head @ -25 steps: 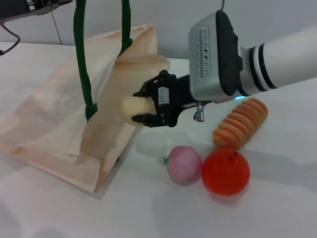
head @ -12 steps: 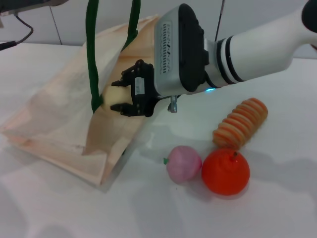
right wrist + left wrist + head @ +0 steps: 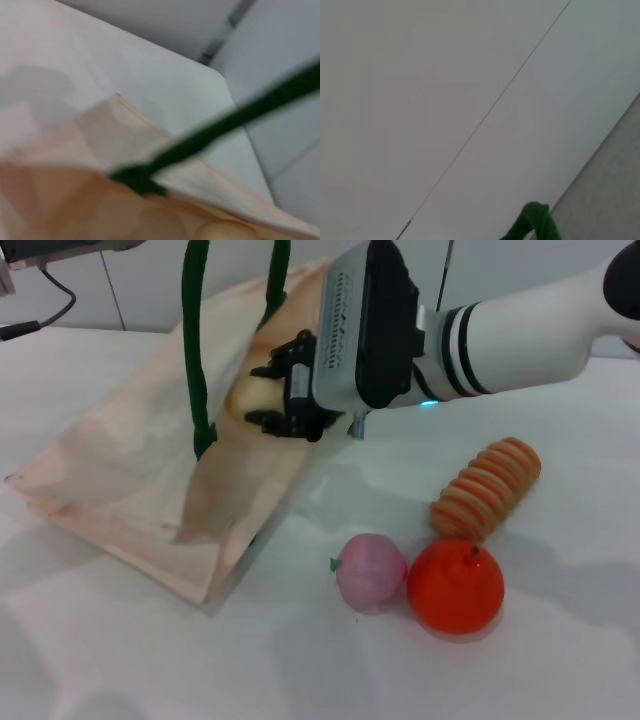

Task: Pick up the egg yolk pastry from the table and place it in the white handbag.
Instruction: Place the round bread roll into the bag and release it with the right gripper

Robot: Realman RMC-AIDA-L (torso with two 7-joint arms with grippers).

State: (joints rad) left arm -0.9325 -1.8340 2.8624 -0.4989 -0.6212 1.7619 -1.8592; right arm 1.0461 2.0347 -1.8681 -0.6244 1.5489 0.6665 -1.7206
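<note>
Carried further toward the bag since a second ago, the egg yolk pastry (image 3: 247, 393) now sits at the mouth of the white handbag (image 3: 130, 475), pinched between the black fingers of the right gripper (image 3: 268, 392), which is clamped on it; earlier it hung over the table beside the bag's front edge. The step in hand looks like the insertion: the pastry is at or just inside the opening, though from the head view I cannot be sure it has cleared the paper lip. Next the gripper would need to push a little deeper past the green handles (image 3: 196, 360) before letting go, taking care not to snag them. The handles are drawn upward out of view, presumably by the left gripper, which no picture shows. Near the bag on the white table (image 3: 560, 660) lie a pink fruit (image 3: 370, 573), an orange ball (image 3: 455, 586) and a ridged spiral bread (image 3: 486, 488), apart from the action. Behind is a pale panelled wall (image 3: 120, 290).
</note>
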